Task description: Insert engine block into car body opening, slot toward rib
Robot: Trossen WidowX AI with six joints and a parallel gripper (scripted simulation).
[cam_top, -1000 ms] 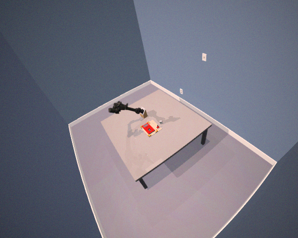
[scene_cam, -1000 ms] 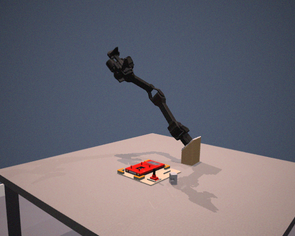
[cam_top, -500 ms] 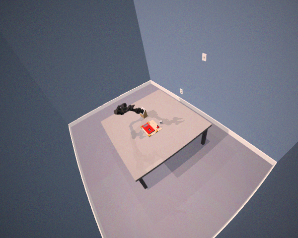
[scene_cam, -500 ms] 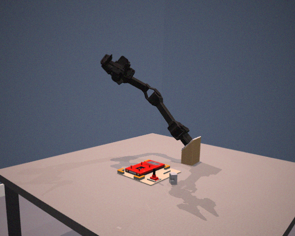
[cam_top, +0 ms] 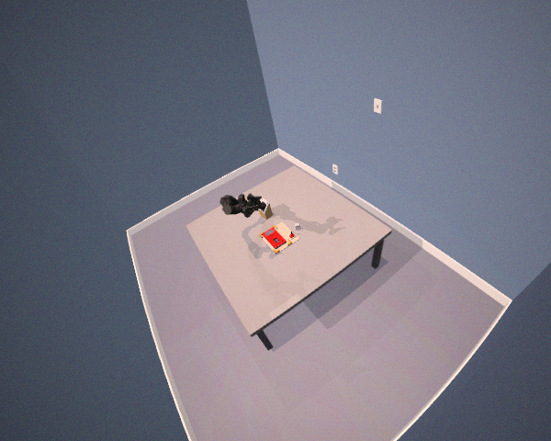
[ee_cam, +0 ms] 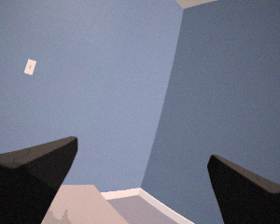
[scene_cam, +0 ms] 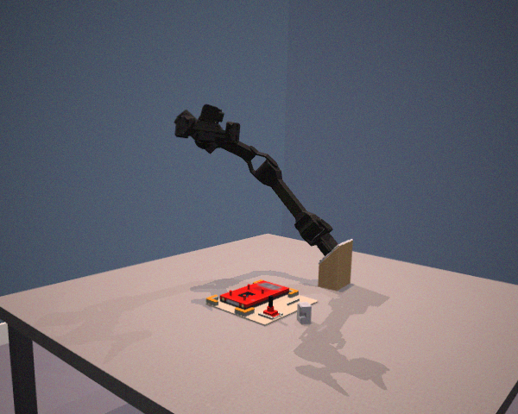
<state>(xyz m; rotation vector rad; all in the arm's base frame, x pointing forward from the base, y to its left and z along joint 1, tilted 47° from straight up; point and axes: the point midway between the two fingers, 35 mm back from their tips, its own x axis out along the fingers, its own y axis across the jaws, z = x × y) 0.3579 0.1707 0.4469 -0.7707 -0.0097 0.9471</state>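
The car body (cam_top: 270,237) (scene_cam: 274,291) is red and lies flat on a cream board (cam_top: 283,228) (scene_cam: 302,303). Its opening (cam_top: 276,240) (scene_cam: 247,295) shows as a small dark square with some light detail; the rib cannot be made out. A small grey block (cam_top: 297,226) (scene_cam: 304,314), apparently the engine block, stands upright on the table beside the board, outside the car body. A dark notch shows in its side in the exterior view. My gripper (scene_cam: 208,128) (ee_cam: 146,154) is open and empty, high above the table and well away from the block and car body.
A red part with a black upright knob (cam_top: 292,234) (scene_cam: 270,310) stands on the board beside the car. Orange corner pieces (scene_cam: 243,310) surround the car, and thin pegs rise from its top. A brown upright block (cam_top: 265,211) (scene_cam: 335,271) stands at the arm's base.
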